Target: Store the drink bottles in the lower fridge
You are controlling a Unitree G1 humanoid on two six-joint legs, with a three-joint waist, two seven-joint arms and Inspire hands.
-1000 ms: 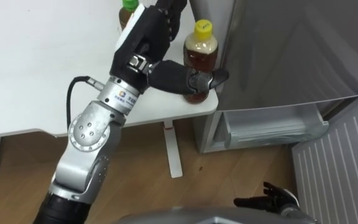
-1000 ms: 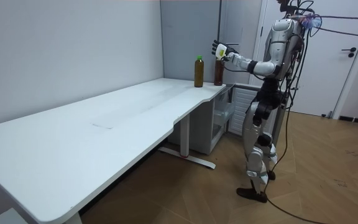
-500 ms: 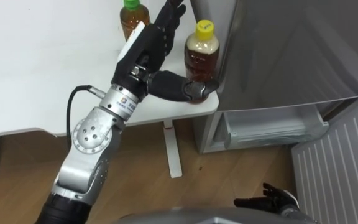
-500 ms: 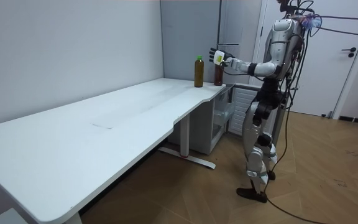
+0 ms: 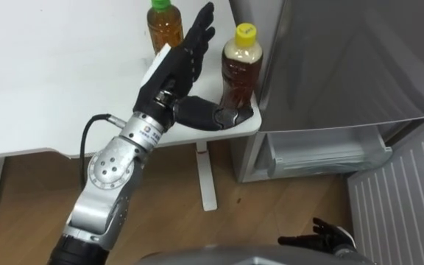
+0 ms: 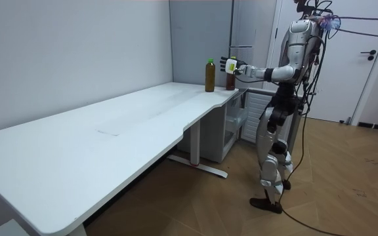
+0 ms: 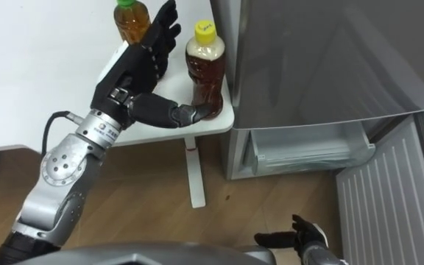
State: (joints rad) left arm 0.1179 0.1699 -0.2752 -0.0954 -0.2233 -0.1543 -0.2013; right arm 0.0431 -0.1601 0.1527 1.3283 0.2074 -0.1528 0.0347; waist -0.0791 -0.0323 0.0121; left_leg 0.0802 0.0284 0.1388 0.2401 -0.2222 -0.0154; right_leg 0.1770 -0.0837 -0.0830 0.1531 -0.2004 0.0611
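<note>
Left eye view: the left hand (image 5: 174,68) is seen stretched over the white table (image 5: 43,81), fingers held straight and spread, nothing gripped. It is placed between two upright bottles. The yellow-capped bottle (image 5: 240,68) is stood at the table's corner next to the grey fridge (image 5: 344,59), close to the near edge. The green-capped bottle (image 5: 164,23) is set farther in from that edge, on the hand's other side. The thumb (image 5: 210,118) is swung out toward the base of the yellow-capped bottle; whether it touches cannot be told. Below the fridge's shut upper door, the lower compartment (image 5: 322,151) is seen open, with its white ribbed door (image 5: 403,199) swung out to the right. The right hand (image 5: 322,235) is hung low above the wooden floor (image 5: 168,213), fingers relaxed and empty. Room view: the robot is stood upright at the table's end by the fridge, left arm extended to the bottles.
</note>
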